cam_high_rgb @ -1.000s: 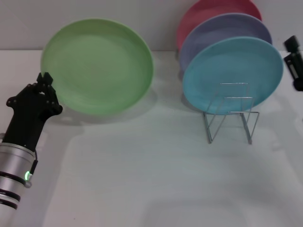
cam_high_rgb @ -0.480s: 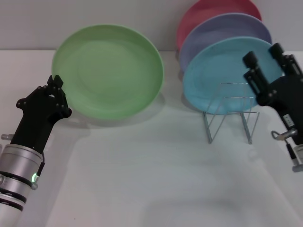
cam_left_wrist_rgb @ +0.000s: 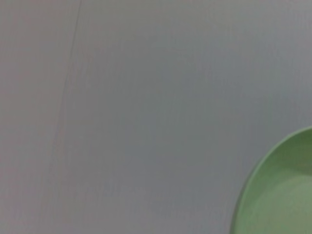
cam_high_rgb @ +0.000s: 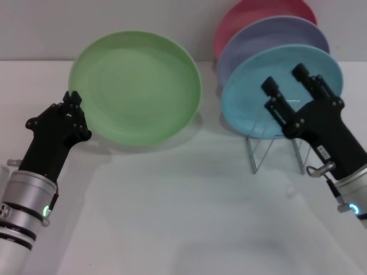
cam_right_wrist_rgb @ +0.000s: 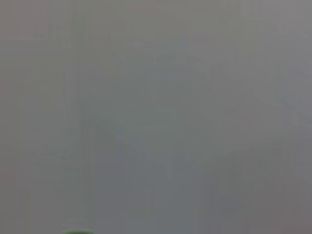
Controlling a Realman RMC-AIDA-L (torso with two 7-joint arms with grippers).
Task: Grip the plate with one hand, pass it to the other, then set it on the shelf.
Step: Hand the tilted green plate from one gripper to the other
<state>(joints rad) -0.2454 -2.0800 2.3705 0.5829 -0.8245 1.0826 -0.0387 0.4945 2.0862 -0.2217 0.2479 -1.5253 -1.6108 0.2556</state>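
The light green plate (cam_high_rgb: 137, 86) is held up off the white table, tilted with its face toward me. My left gripper (cam_high_rgb: 73, 100), on the arm with the green light, is shut on the plate's left rim. The plate's rim also shows in the left wrist view (cam_left_wrist_rgb: 282, 195). My right gripper (cam_high_rgb: 285, 79), on the arm with the blue light, is open and empty, its fingers spread in front of the sky-blue plate (cam_high_rgb: 243, 106), to the right of the green plate and apart from it. The silver wire rack (cam_high_rgb: 278, 146) stands below the right gripper.
Behind the empty rack stand the sky-blue plate in front, a lavender plate (cam_high_rgb: 269, 34) behind it and a pink plate (cam_high_rgb: 252, 11) at the back. A grey wall runs behind the table. The white table (cam_high_rgb: 172, 217) stretches toward me.
My right arm has come in from the right edge and now sits in front of the rack. My left gripper has carried the green plate a little to the right.
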